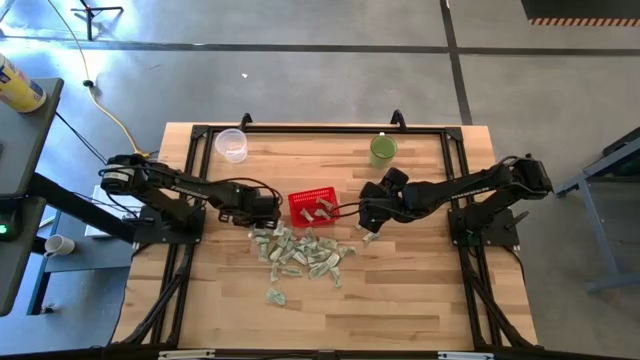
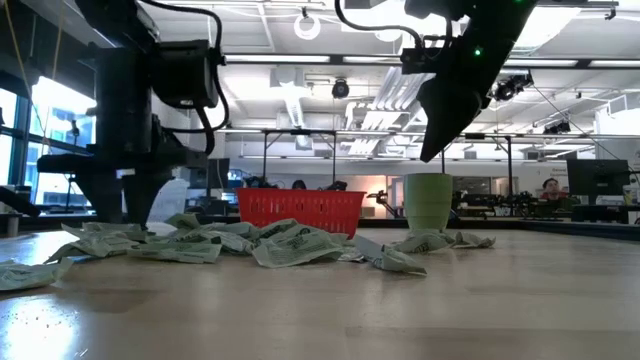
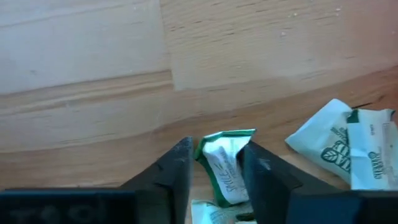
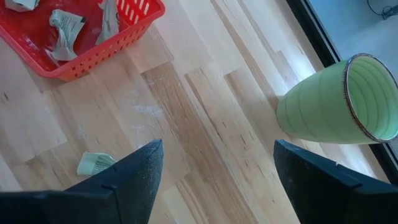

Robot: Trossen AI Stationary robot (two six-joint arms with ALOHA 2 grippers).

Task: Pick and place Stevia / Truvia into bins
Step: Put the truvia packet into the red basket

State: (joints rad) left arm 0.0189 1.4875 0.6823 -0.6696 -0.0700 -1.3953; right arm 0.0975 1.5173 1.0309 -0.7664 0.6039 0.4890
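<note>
1. The wooden surface (image 1: pixel 400 300) fills the middle of the high view, with a dark arm reaching in from each side.
2. The red basket (image 1: pixel 312 206) sits at the centre of that frame, several sachets already lying inside it.
3. The left gripper (image 1: pixel 268 212) is just left of the basket, at the upper left edge of the sachet pile (image 1: pixel 302 254). In the left wrist view one green and white sachet (image 3: pixel 225 167) stands between its fingers (image 3: pixel 177 171); whether they are clamped on it I cannot tell.
4. The right gripper (image 1: pixel 366 217) hangs just right of the basket, its fingers spread apart with nothing between them.
5. A green cup (image 1: pixel 383 150) stands upper right of the basket, a clear cup (image 1: pixel 231 144) upper left.
</note>
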